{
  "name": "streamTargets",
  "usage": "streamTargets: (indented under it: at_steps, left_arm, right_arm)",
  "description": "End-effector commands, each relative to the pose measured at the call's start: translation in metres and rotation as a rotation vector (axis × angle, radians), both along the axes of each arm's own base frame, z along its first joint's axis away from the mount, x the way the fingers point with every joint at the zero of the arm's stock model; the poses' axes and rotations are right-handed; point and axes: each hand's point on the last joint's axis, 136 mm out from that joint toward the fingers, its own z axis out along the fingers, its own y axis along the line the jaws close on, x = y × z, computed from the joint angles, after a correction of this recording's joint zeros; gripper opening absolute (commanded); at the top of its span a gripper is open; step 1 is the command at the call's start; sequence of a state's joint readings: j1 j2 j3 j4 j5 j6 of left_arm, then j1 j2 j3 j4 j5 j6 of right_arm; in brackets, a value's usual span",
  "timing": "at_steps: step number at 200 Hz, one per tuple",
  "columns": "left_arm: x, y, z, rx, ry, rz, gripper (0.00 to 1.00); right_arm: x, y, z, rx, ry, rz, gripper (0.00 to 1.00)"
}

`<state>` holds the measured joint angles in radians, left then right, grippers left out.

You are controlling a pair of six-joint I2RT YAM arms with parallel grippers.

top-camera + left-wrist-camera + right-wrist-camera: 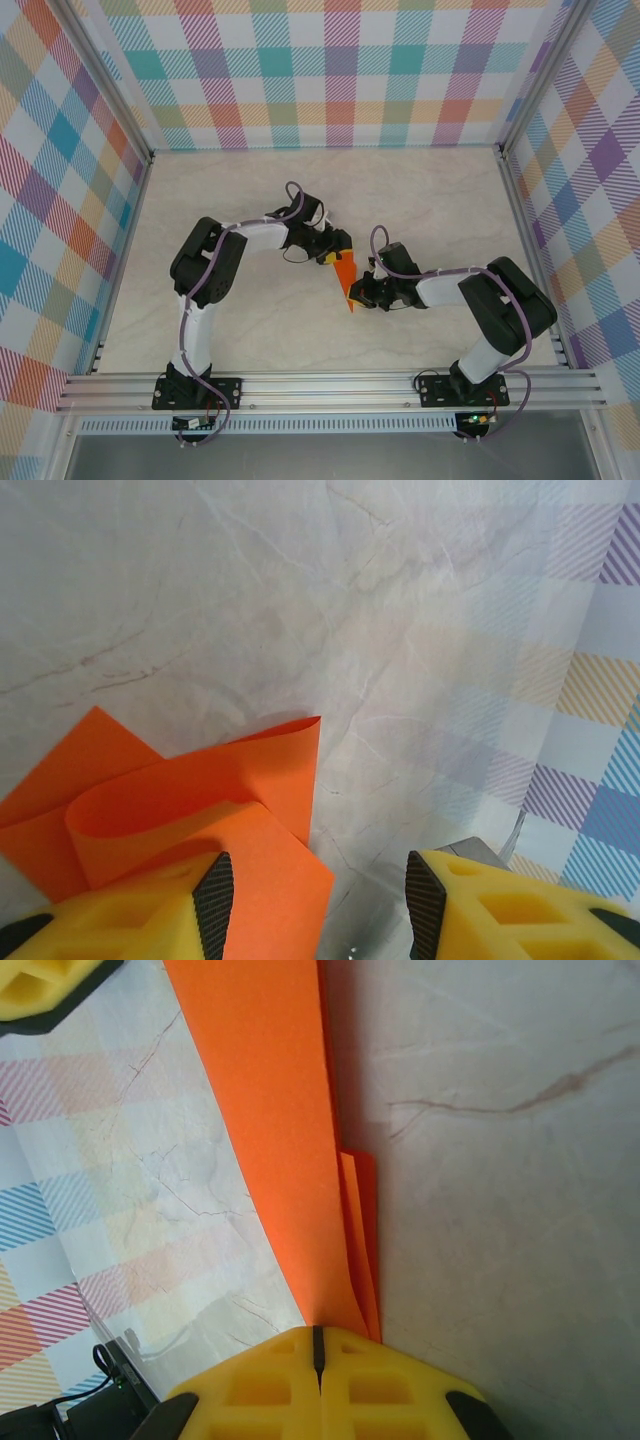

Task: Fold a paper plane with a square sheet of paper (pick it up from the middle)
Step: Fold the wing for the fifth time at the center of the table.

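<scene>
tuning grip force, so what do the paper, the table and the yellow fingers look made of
paper: thin matte orange sheet; it curls softly and shows stacked layer edges at the fold.
table: smooth pale surface with grey veins, so marble-look laminate or stone; I cannot tell which.
fingers: probably matte yellow plastic, moulded or printed, with hollow cells in the body.

paper plane (345,278) at centre, open tabletop (420,190) around

No text or number was legible. A small dark board (472,420) below the silver aluminium rail (330,388) was too small to read.
</scene>
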<state>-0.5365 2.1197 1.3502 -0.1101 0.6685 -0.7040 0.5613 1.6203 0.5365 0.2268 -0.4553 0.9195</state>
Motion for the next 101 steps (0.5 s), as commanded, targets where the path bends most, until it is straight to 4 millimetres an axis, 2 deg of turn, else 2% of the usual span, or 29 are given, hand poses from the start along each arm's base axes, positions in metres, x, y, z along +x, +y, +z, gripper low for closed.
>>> streamTargets:
  at_steps: [1, 62, 101]
  left_arm:
    - [0.049, 0.034, -0.02, 0.103, -0.116, 0.087, 0.52]
    - [0.066, 0.043, -0.019, 0.083, -0.098, 0.095, 0.52]
    - [0.07, 0.054, -0.021, 0.127, -0.076, 0.115, 0.52]
  right_arm:
    - [-0.055, -0.044, -0.049, -0.2, 0.235, 0.0, 0.02]
    - [-0.053, -0.044, -0.047, -0.196, 0.229, 0.015, 0.01]
    - [-0.051, -0.043, -0.046, -0.192, 0.23, 0.025, 0.01]
